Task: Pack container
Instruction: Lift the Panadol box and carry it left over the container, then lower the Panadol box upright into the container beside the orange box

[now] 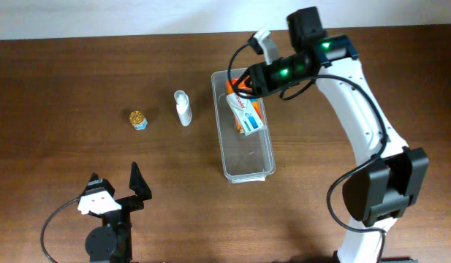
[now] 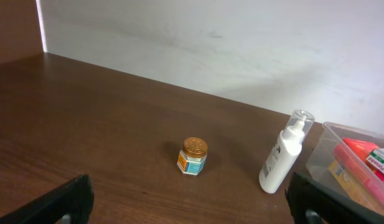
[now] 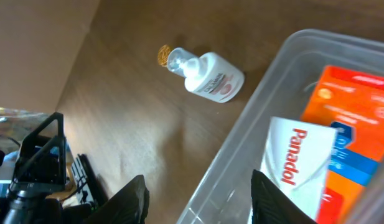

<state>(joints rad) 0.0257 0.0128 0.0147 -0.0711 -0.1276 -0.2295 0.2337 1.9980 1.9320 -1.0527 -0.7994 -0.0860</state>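
**A:** How do the right jaws stand?

**B:** They are apart. Between the two black fingers (image 3: 134, 198) there is nothing, and they touch nothing. They hang above the far end of the container (image 1: 248, 157), the long clear plastic bin with rounded corners. They are about midway between its long side walls.

**A:** And what is under them, inside the bin?

**B:** There are two flat boxes in the far half. One is a white cardboard box with the red word "Panadol" (image 3: 297, 168). It lies tilted, partly over an orange cardboard box (image 3: 353, 106).

**A:** The left jaws?

**B:** They are wide apart and hold nothing. In the left wrist view only the two dark finger ends show, one in each lower corner. They are near the front edge of the dark brown wooden table (image 1: 64, 73), well apart from the container.

**A:** Where does the container lie?

**B:** It lies on the table, toward the middle, with its long side running from front to back.

**A:** What stands outside it?

**B:** A small white plastic pump bottle with a clear cap (image 2: 282, 158) stands upright just beside the container. Farther out on the same side is a little glass jar with a gold lid and a blue label (image 2: 193, 155). The jar and the bottle do not touch.
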